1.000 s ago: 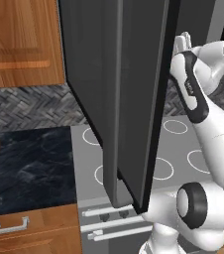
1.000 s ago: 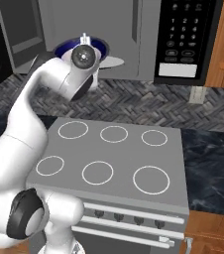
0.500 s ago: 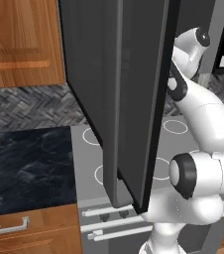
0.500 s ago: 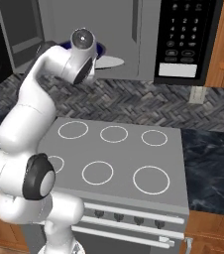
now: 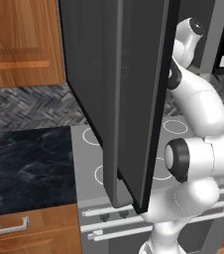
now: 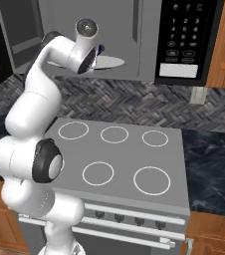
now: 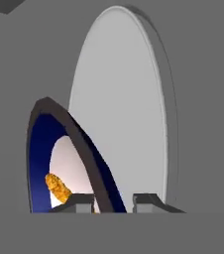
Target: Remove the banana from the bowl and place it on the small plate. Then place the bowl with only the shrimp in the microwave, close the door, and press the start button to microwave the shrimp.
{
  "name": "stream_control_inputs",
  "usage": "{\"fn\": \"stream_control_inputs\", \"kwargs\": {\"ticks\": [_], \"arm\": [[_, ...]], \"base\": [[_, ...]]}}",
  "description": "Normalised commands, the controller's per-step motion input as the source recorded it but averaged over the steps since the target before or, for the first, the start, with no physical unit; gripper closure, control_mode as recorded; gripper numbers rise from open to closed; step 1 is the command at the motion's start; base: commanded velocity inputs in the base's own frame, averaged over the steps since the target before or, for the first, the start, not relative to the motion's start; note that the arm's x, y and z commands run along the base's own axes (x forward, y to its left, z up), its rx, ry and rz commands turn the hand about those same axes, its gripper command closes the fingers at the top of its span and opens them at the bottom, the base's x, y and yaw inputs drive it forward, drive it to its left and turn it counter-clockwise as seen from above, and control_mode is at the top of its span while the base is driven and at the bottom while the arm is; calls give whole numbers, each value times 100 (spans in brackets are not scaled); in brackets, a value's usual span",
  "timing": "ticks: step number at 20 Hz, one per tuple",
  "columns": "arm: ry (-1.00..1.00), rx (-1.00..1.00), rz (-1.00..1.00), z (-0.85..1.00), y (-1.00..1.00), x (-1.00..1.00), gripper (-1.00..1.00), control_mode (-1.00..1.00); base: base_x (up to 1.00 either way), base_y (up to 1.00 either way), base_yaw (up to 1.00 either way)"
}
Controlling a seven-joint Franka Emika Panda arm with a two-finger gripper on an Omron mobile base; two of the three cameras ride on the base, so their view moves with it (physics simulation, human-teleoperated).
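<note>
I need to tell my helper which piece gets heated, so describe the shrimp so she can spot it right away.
Look into the open microwave above the stove, at the pale round turntable. The dark blue bowl is tilted over it. The shrimp is the small bright orange piece on the bowl's white inside, the only orange thing there.

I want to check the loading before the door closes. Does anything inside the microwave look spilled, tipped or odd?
The bowl stands out. It is still tilted over the turntable disc in the microwave, with the shrimp inside it and nothing spilled. Its tilted look doesn't come from the rolled hand view. The door stands wide open.
</note>
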Motion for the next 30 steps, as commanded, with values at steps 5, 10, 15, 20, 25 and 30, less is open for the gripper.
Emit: {"fn": "stream_control_inputs", "kwargs": {"ticks": [5, 10, 15, 20, 25, 30], "arm": [[-31, 12, 0, 11, -3, -60, -100, -100], [-28, 6, 0, -22, -16, -96, -100, -100], [-9, -17, 4, -39, -27, -49, -100, -100], [-48, -29, 0, 14, -29, -100, -100, -100], [-7, -37, 0, -30, -5, -42, -100, -100], [1, -39, -4, -30, -2, -12, -100, -100]], "base": [[0, 0, 0], [0, 0, 0], [0, 0, 0], [0, 0, 0], [0, 0, 0], [0, 0, 0]]}}
